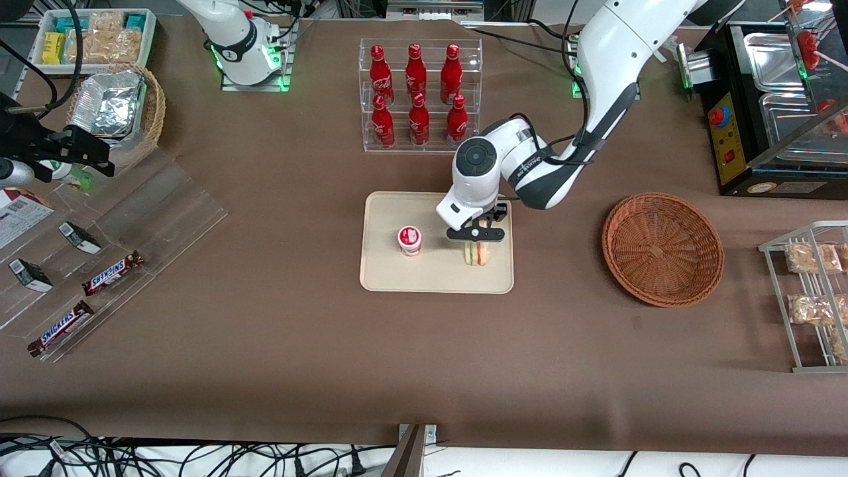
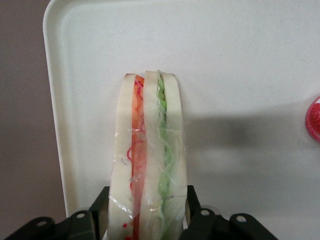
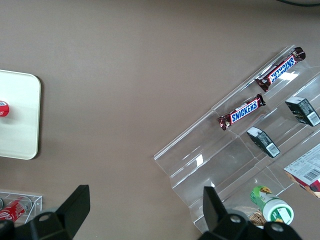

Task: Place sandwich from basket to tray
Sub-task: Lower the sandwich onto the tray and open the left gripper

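The sandwich (image 1: 476,254), a wrapped wedge of white bread with red and green filling, stands upright on the cream tray (image 1: 437,278) near the tray's edge toward the working arm's end. My left gripper (image 1: 476,246) is letting go of it. In the left wrist view the sandwich (image 2: 150,160) sits between the black fingers (image 2: 99,205), which open away from both bread faces over the tray (image 2: 240,60). The reddish-brown wicker basket (image 1: 662,248) lies empty on the table, toward the working arm's end.
A small cup with a red lid (image 1: 409,240) stands on the tray beside the sandwich. A clear rack of red bottles (image 1: 417,93) stands farther from the front camera. A wire rack of snack packets (image 1: 811,298) stands beside the basket. An acrylic stand with Snickers bars (image 1: 112,271) lies toward the parked arm's end.
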Motion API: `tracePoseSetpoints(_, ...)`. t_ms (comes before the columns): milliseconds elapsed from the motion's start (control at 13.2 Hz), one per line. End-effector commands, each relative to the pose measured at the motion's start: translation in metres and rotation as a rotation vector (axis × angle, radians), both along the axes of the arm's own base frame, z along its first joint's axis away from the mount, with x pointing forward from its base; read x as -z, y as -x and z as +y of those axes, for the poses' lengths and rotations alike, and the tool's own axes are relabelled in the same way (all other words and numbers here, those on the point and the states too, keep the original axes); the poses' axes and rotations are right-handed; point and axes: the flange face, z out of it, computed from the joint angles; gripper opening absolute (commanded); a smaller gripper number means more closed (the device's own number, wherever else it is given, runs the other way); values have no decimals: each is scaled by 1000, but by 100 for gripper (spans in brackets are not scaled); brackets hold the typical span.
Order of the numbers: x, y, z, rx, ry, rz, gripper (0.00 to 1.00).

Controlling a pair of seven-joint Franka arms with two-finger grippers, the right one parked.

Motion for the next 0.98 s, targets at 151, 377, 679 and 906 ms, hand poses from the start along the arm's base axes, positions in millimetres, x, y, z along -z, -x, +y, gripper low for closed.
tracePoseSetpoints(151, -35, -19, 11, -43, 0, -61, 100)
tracePoseSetpoints(377, -92, -47, 24, -139, 17, -57, 100)
tracePoseSetpoints(679, -170, -88, 68, -266, -5, -58, 100)
tracePoseSetpoints(906, -206, -97, 110, -336, -29, -60, 100)
